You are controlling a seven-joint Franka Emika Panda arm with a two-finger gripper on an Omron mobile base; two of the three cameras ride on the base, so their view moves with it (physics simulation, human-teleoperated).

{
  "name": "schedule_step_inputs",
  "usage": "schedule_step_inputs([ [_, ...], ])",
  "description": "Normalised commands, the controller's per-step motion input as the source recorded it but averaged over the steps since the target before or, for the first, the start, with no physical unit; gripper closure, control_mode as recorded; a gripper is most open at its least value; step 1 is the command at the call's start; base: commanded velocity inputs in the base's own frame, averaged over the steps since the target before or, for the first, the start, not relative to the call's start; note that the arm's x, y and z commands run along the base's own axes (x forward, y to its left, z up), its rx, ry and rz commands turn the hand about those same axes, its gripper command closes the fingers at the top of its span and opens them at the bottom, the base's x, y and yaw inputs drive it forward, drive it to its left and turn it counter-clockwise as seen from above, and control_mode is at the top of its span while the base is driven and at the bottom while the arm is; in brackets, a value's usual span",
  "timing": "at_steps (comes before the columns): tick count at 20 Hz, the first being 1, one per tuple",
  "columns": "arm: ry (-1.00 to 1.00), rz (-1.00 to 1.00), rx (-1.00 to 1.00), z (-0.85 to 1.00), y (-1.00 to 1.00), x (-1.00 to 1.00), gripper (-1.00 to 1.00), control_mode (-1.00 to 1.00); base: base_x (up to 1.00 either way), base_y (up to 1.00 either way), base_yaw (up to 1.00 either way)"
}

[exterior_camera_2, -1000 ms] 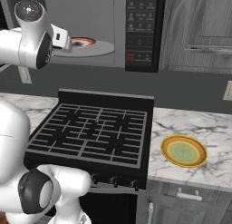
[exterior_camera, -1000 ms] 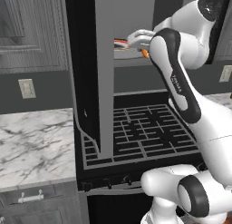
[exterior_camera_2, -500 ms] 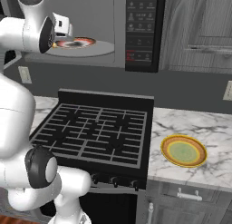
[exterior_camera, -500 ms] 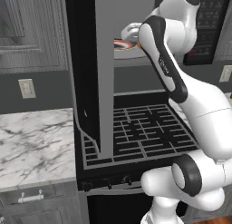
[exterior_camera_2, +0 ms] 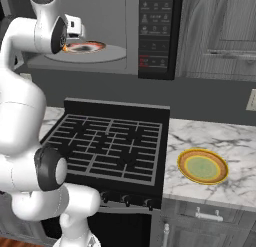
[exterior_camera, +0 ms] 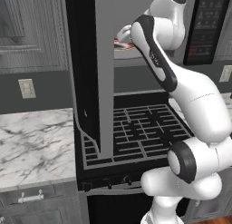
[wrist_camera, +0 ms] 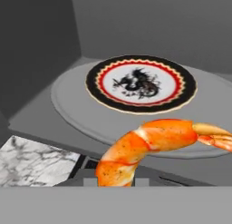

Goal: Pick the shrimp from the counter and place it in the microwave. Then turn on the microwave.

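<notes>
The shrimp [wrist_camera: 154, 148] hangs in the air at the mouth of the microwave [exterior_camera_2: 100, 36], just in front of the turntable [wrist_camera: 68, 103] and a bit above its near edge. It is curved and orange, w/ the tail pointing to the right in the hand view. Its lower end goes down out of that view where the fingers are, so the fingers are narrow and hold the shrimp.

On the turntable lies a small plate [wrist_camera: 141, 84] w/ black rim, red ring and a dark drawing in the middle. The microwave door [exterior_camera: 97, 69] stands open. The keypad [exterior_camera_2: 156, 31] is on the right side. Below is the stove [exterior_camera_2: 110, 143]. Right of it, on the marble table [exterior_camera_2: 235, 141], sits a round green plate w/ yellow rim [exterior_camera_2: 203, 166].
</notes>
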Motion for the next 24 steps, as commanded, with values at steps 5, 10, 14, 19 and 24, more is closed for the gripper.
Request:
schedule_step_inputs([
  [5, 0.00, 0.07, 0.00, -0.14, 0.00, 0.41, 1.00, -1.00, 0.00, 0.00, 0.00],
  [10, 0.00, 0.05, 0.00, -0.01, 0.03, 0.37, 1.00, -1.00, 0.00, 0.00, 0.00],
  [14, 0.00, 0.04, 0.00, 0.00, 0.08, 0.38, 1.00, -1.00, 0.00, 0.00, 0.00],
  [19, 0.00, 0.03, -0.01, -0.02, 0.05, 0.31, 1.00, -1.00, 0.00, 0.00, 0.00],
  [24, 0.00, 0.01, -0.02, 0.00, 0.05, 0.34, 1.00, -1.00, 0.00, 0.00, 0.00],
])
